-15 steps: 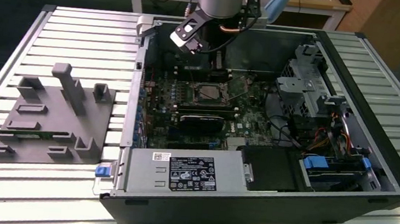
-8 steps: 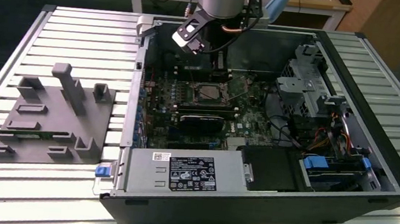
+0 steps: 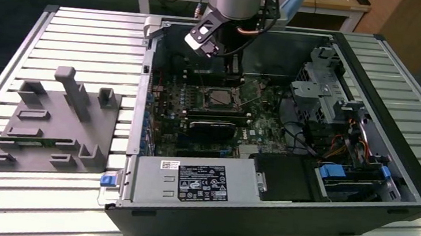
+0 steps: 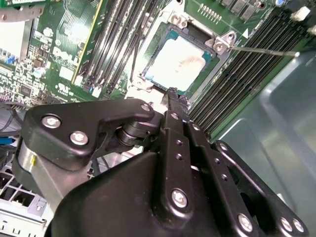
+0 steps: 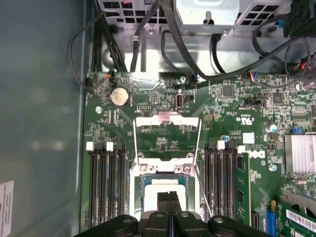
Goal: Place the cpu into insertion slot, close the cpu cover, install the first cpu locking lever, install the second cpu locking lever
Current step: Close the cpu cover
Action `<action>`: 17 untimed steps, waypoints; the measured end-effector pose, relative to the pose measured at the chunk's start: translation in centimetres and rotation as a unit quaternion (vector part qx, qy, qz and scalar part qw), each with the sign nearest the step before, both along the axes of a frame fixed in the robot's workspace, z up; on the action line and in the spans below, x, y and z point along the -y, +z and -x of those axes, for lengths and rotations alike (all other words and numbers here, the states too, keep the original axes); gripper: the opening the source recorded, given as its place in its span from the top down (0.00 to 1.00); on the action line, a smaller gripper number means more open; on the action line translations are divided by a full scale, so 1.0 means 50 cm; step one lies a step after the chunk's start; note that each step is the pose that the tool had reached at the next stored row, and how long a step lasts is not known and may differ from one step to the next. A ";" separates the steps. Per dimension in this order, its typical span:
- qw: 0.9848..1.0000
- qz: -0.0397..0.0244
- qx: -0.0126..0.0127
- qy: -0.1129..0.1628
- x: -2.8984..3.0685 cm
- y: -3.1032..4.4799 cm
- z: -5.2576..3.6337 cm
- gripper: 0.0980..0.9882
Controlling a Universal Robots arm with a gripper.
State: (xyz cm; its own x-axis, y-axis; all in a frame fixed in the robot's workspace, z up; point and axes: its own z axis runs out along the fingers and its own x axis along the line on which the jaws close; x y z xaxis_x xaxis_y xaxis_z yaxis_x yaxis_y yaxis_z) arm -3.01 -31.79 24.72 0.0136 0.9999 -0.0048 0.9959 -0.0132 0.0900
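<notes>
Cpu seated, cpu cover open, gripper pinched shut and empty over the socket.

In the first wrist view the gripper (image 5: 169, 196) has its fingers pressed together with nothing between them, just above the cpu (image 5: 165, 184). The chip lies flat, face up, in the insertion slot (image 5: 163, 170). Being square, it has no long axis, and its edges run parallel to the memory slots (image 5: 106, 182). The cpu cover (image 5: 168, 119) is swung back from its hinge toward the coin battery (image 5: 119, 97), and green board shows through its window. The step in hand looks like closing that cover. It is best pushed at its free bar with the closed fingertips, swinging it about the hinge clear of the chip and the thin locking lever (image 5: 199, 185) beside the socket.
</notes>
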 end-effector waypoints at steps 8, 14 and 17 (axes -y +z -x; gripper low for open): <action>1.000 0.000 0.000 0.000 0.000 0.004 -0.011 0.99; 1.000 0.000 0.000 0.000 0.000 0.009 -0.011 0.99; 1.000 0.000 0.000 0.000 0.000 0.009 -0.012 0.99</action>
State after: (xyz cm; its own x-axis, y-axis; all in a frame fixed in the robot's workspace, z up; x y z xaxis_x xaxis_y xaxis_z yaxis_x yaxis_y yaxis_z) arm -2.43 -31.79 25.17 0.0136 0.9999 -0.0047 0.9959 -0.0131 0.0900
